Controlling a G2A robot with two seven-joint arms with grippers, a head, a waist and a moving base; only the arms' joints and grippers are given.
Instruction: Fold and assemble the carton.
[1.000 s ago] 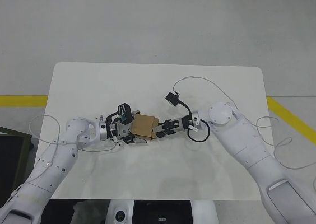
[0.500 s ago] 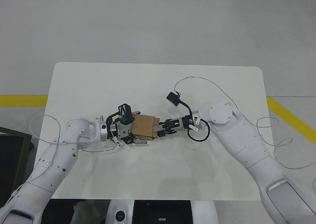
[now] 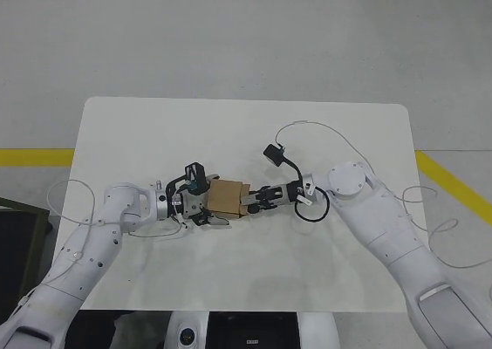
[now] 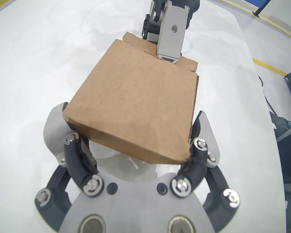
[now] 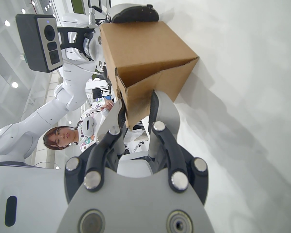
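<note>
My left end effector [image 4: 132, 127] is open around one end of the brown cardboard carton [image 3: 227, 197], with a finger beside each side wall. My right end effector [image 5: 138, 105] is closed, pinching the cardboard edge at the carton's opposite, open end. The carton is near the middle of the white desk [image 3: 333, 131], between my two arms. I cannot tell whether it rests on the surface.
</note>
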